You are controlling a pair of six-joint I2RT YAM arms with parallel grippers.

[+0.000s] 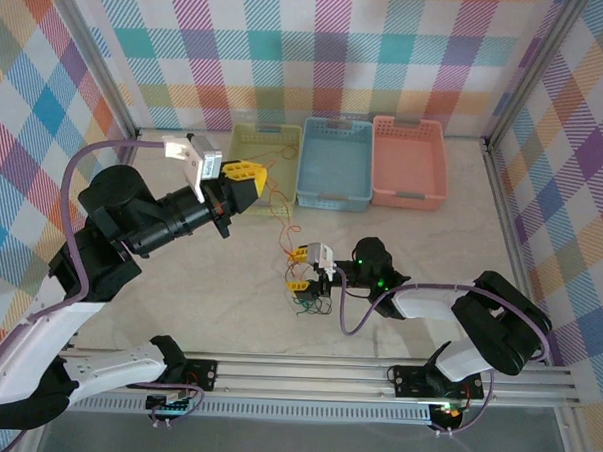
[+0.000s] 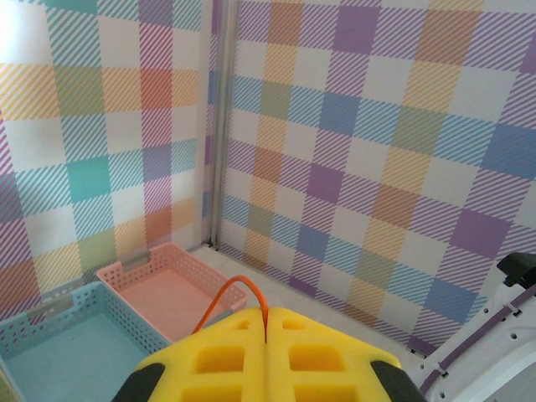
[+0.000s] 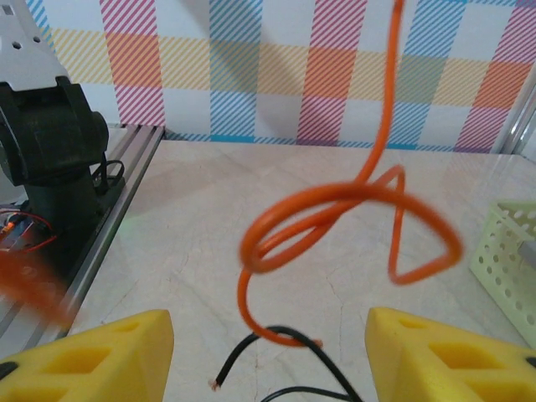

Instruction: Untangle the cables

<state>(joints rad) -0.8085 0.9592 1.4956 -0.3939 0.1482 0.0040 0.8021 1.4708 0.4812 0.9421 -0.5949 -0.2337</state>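
Observation:
My left gripper (image 1: 249, 174) is raised over the table's back left and is shut on the red-orange cable (image 1: 280, 217). That cable hangs from it down toward the table's middle. In the left wrist view the orange cable (image 2: 228, 295) loops out from between the closed yellow fingers (image 2: 322, 356) of the left gripper (image 2: 268, 322). My right gripper (image 1: 302, 269) stands open low over the small bundle of dark cables (image 1: 308, 303). In the right wrist view the orange cable (image 3: 335, 209) coils in the air ahead of the right gripper (image 3: 268, 352), its lower end hooked over a black cable (image 3: 276, 339) on the table.
Three baskets stand along the back wall: yellow (image 1: 286, 131), blue (image 1: 335, 197) and pink (image 1: 408, 199). The yellow basket's corner (image 3: 511, 260) shows at the right edge of the right wrist view. The aluminium rail (image 1: 325, 372) runs along the near edge.

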